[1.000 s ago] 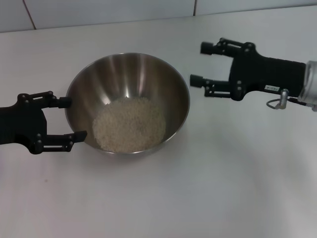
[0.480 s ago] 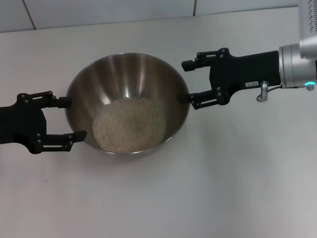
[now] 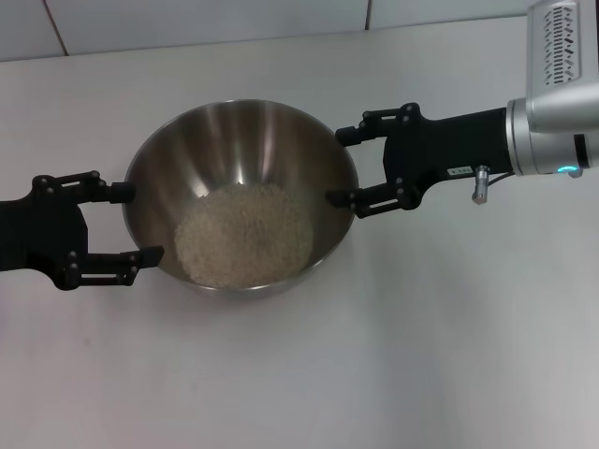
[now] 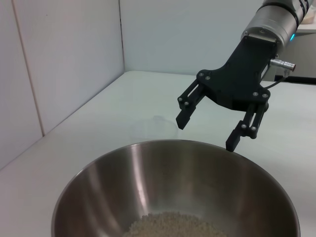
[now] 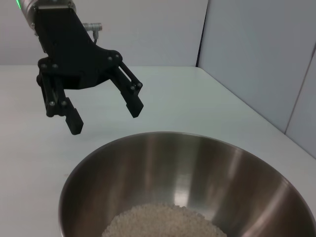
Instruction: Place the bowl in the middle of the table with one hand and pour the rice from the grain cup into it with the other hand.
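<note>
The steel bowl point(image 3: 241, 150) stands in the middle of the white table point(image 3: 421, 355) with a mound of rice point(image 3: 245, 236) in its bottom. My left gripper point(image 3: 131, 224) is open and empty at the bowl's left rim, fingertips close to the outer wall. My right gripper point(image 3: 339, 166) is open and empty at the bowl's right rim, with one fingertip just over the edge. The left wrist view shows the bowl point(image 4: 148, 187), the rice point(image 4: 173, 224) and the right gripper point(image 4: 207, 132). The right wrist view shows the bowl point(image 5: 197, 177), the rice point(image 5: 163, 219) and the left gripper point(image 5: 105, 117). The grain cup is out of view.
A white wall point(image 3: 206, 23) runs along the table's far edge. Wall panels point(image 4: 64, 64) also stand beside the table in the wrist views. Bare tabletop lies in front of the bowl and to its right.
My right gripper has moved left from the open table to the bowl's right rim, staying open. The left gripper, bowl and rice have not moved.
</note>
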